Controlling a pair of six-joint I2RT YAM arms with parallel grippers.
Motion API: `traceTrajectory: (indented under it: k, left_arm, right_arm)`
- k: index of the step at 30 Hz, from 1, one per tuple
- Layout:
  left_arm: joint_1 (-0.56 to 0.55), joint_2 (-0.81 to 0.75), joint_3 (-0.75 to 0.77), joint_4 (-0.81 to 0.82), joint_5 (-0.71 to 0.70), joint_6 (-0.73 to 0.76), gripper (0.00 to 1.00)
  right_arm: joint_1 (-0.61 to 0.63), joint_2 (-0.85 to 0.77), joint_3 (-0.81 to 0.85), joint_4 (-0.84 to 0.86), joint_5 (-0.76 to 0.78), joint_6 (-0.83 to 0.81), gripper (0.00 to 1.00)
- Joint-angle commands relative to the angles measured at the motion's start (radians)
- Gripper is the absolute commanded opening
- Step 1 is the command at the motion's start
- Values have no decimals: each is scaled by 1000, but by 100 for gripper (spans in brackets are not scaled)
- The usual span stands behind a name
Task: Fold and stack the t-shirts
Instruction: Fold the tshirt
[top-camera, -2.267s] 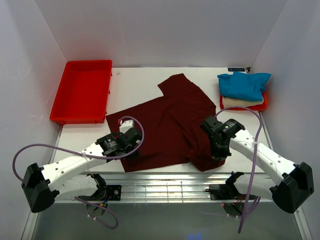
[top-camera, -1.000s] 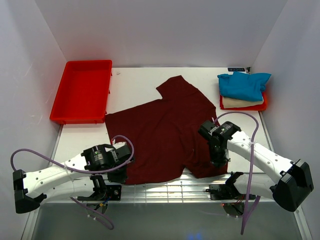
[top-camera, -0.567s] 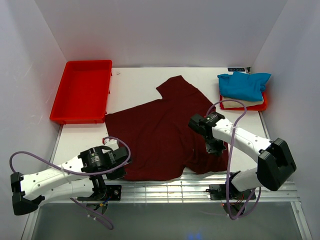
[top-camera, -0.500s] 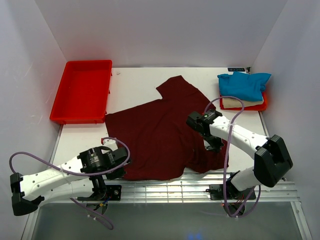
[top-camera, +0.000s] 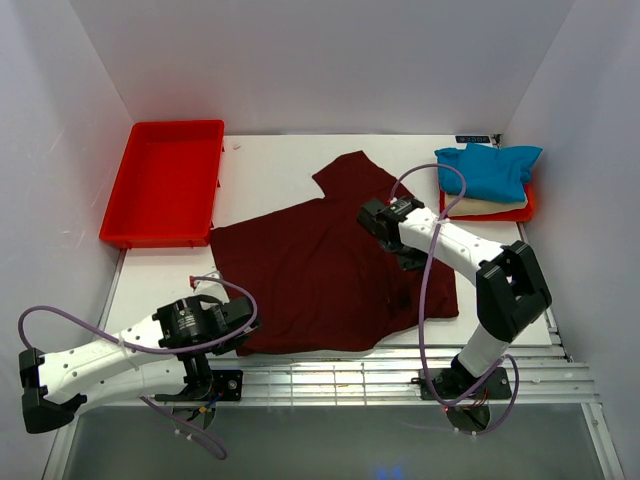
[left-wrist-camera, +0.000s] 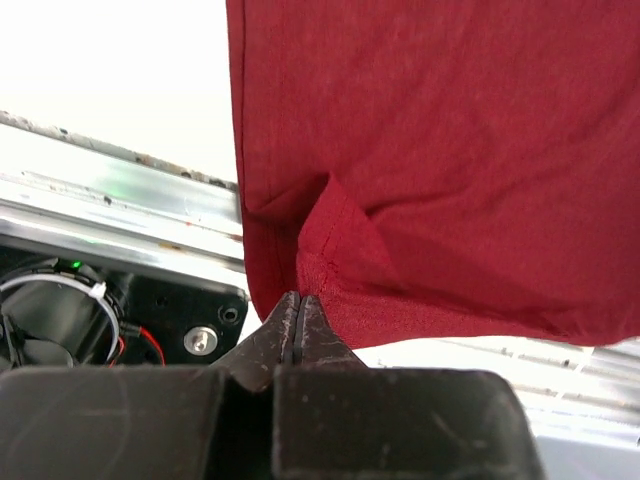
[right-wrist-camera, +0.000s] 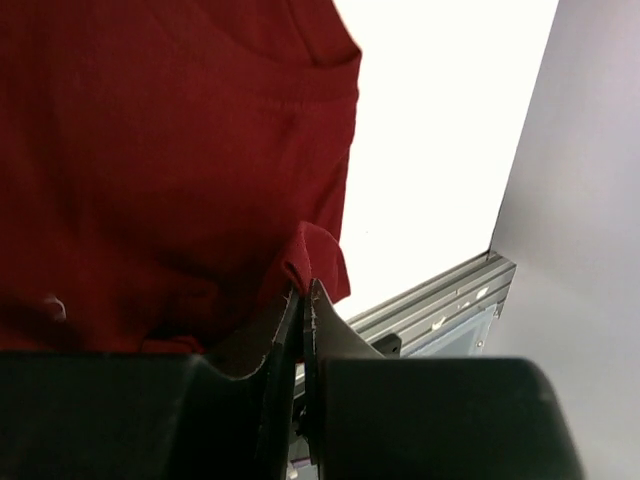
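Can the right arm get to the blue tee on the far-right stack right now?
Probably not yet. Nothing blocks the way to the blue tee, but the right gripper is shut on the maroon t-shirt and would need to let go first.

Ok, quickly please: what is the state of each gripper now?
Left gripper: closed, pinching the maroon t-shirt hem.
Right gripper: closed on a fold of it.

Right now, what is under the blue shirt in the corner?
A folded cream t-shirt lies under the blue t-shirt, and a red t-shirt sits beneath both. Only their front edges show; the rest is covered.
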Motion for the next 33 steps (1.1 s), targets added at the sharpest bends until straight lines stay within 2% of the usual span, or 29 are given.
traceTrajectory:
  k: [1,17,33]
  left_arm:
    - [4,1,0,-65,-69,-202,0]
    - [111,-71,3,-65,-88,-179,0]
    - [143,-73,2,-65,-83,-174,0]
  right_arm:
    - [-29,22,71,51,78,-45,8]
    - [-118,186,233,188,106,-235,8]
    - [-202,280,394,221,123,-353,8]
